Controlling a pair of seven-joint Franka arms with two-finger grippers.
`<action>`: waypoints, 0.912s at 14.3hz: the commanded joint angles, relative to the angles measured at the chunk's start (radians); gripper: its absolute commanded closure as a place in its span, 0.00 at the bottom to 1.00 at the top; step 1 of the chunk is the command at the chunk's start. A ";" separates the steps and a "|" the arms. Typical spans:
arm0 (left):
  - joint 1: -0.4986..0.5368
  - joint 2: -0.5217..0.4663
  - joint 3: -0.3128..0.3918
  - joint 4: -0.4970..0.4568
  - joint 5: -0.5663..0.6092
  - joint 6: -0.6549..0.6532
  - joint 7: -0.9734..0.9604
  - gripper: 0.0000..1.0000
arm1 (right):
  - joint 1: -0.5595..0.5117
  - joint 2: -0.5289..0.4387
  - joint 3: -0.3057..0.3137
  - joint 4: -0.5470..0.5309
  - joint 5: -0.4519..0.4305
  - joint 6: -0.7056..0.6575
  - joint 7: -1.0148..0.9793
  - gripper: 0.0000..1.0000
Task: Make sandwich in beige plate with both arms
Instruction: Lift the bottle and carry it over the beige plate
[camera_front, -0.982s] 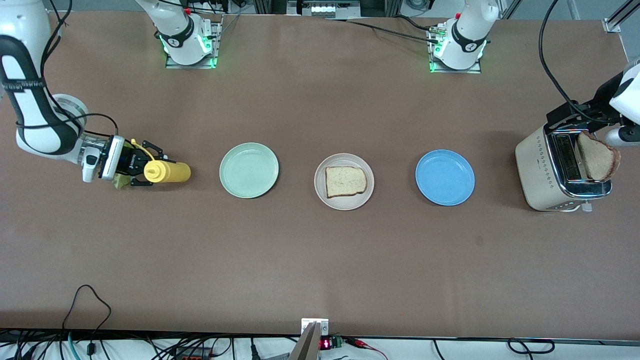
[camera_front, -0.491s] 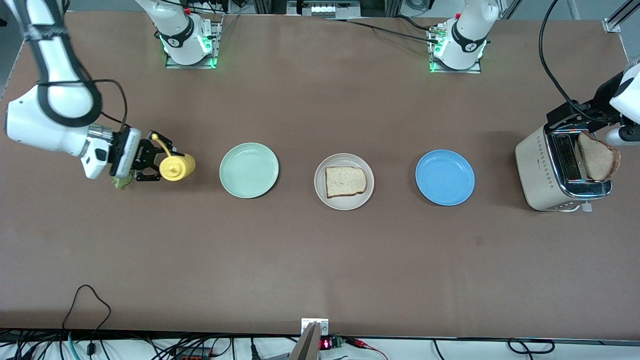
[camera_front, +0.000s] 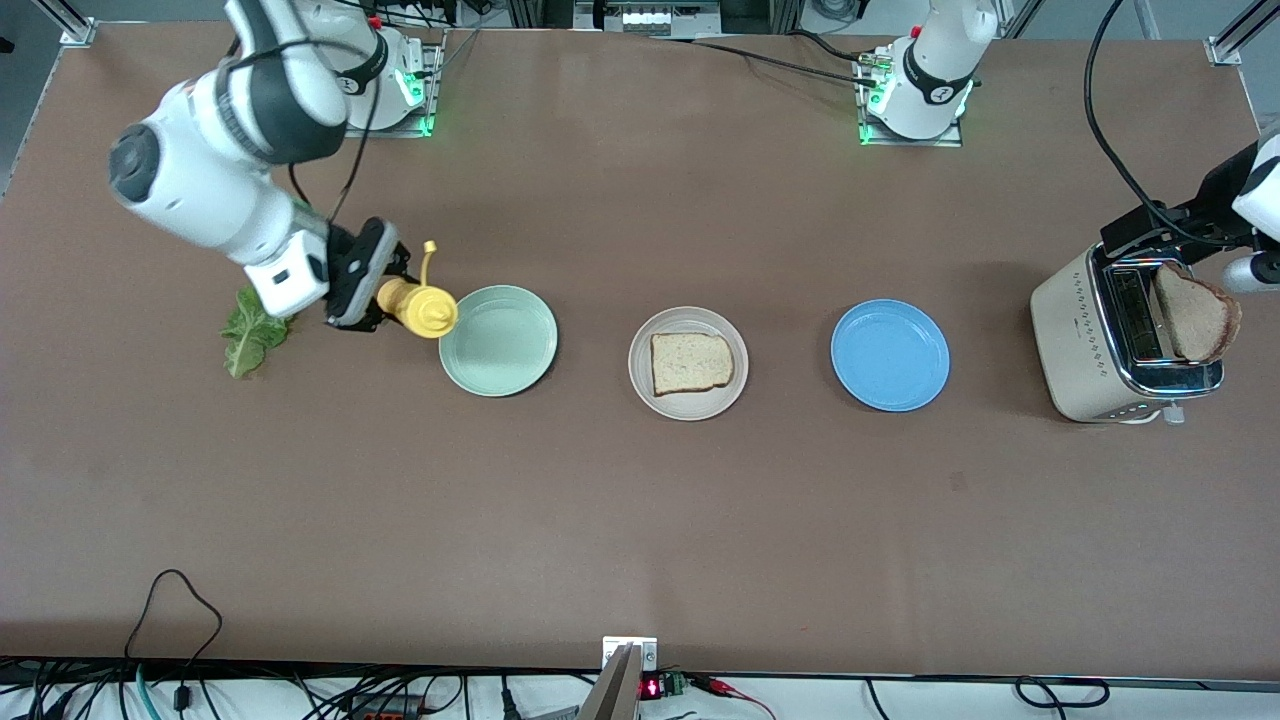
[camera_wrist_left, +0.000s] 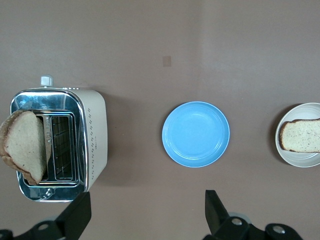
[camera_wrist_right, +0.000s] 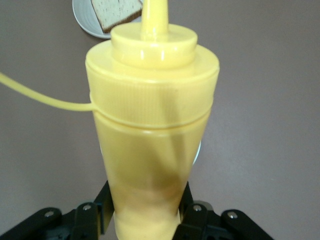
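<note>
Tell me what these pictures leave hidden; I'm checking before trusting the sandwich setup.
- Left hand: visible at the right edge of the front view; only its open fingertips show in its wrist view.
- Toaster: how deep the bread slice sits is hidden by the slot.
- Mint green plate: the mustard bottle, held by the right hand, blocks it in the right wrist view.
- Lettuce leaf: its upper end is covered by the right arm.

I count three plates on the tabletop (camera_front: 640, 520): one mint green plate (camera_front: 498, 340), one beige plate (camera_front: 688, 402), one blue plate (camera_front: 890, 355). Two bread slices: one on the beige plate (camera_front: 690, 362), one in the single toaster (camera_front: 1085, 340) (camera_front: 1195, 312). One lettuce leaf (camera_front: 245, 335). One yellow squeeze bottle (camera_front: 420, 308).
</note>
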 joint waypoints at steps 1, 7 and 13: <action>0.005 -0.009 0.001 0.004 -0.020 -0.004 0.019 0.00 | 0.053 -0.027 0.035 0.009 -0.146 -0.017 0.141 1.00; 0.005 -0.009 0.001 0.004 -0.020 -0.004 0.019 0.00 | 0.280 0.087 0.034 0.072 -0.432 -0.025 0.496 1.00; 0.006 -0.007 0.003 0.003 -0.021 -0.005 0.017 0.00 | 0.583 0.383 -0.130 0.368 -0.644 -0.131 0.689 1.00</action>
